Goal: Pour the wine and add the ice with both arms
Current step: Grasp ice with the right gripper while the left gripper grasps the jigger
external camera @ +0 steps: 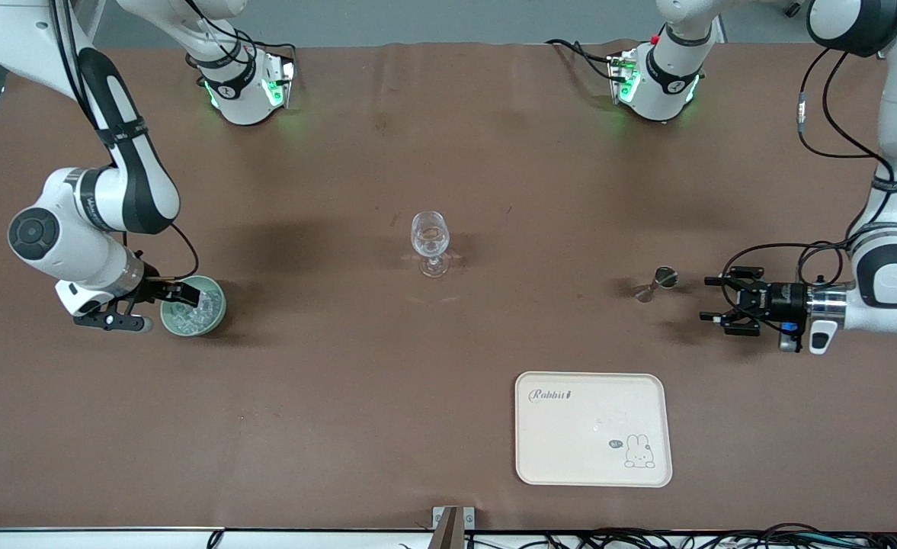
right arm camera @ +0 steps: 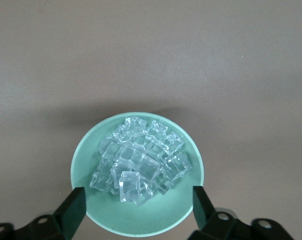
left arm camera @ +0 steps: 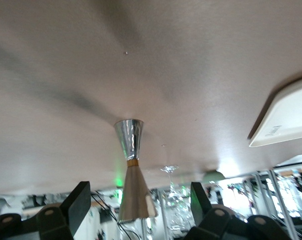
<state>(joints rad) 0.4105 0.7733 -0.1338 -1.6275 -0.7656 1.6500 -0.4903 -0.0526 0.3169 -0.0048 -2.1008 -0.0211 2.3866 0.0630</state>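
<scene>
Two white robot arms work over a brown counter [external camera: 357, 396]. The right gripper [external camera: 160, 303] hangs over a pale green bowl [right arm camera: 93, 210] holding the ice [right arm camera: 139, 161], a heap of clear cubes, at the right arm's end. Its fingers stand apart, above the bowl's rim and touching no ice. To do this step well, it should probably lower onto one cube at the top of the heap and close gently.

The left gripper [external camera: 722, 303] lies level, just beside a metal jigger [external camera: 655, 284], jaws apart and empty. A square approach to the jigger's narrow waist seems best. A wine glass [external camera: 430, 242] stands mid-counter; a cream tray [external camera: 593, 465] lies nearer the front camera.
</scene>
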